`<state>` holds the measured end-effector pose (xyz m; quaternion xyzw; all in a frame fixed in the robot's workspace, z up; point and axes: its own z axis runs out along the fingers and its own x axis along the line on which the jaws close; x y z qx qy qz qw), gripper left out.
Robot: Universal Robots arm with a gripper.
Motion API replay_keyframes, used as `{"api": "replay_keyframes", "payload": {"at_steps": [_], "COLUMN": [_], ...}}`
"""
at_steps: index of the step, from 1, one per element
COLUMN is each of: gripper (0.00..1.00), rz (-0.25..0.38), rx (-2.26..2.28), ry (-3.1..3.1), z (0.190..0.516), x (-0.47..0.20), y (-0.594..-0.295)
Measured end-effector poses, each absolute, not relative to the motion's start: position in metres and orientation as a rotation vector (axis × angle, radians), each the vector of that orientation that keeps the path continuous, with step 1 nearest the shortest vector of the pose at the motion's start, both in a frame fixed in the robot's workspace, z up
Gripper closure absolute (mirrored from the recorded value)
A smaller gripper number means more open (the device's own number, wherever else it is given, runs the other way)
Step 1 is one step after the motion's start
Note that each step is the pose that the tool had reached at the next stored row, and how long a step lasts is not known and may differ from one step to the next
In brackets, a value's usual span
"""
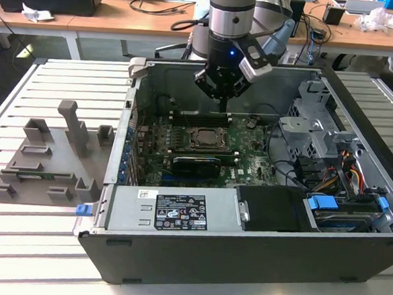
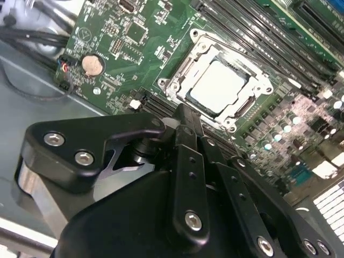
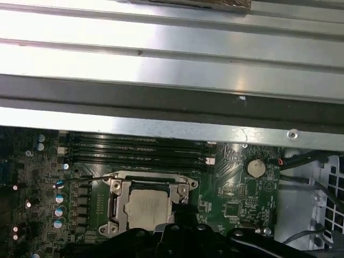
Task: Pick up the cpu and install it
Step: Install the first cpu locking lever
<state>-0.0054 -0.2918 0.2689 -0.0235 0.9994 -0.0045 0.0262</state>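
Cpu lies flat inside the socket frame on the green board, where it belongs, and you can see the gripper hang just above it, fingers pressed together and holding nothing, so it looks set down.

My arm comes straight down from above in the exterior view, with the wrist held vertical. The tool points straight down, its black linkages folded inward. In the second wrist view I see its fingers drawn together into one narrow tip, with nothing gripped between them.
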Motion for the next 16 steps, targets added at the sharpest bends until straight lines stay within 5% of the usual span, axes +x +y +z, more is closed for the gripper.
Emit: {"api": "replay_keyframes", "payload": {"at_steps": [16], "gripper": [0.89], "rz": [-0.021], "rx": [0.0], "ry": [3.219], "z": [0.2684], "x": [-0.001], "y": [-0.2918]}}
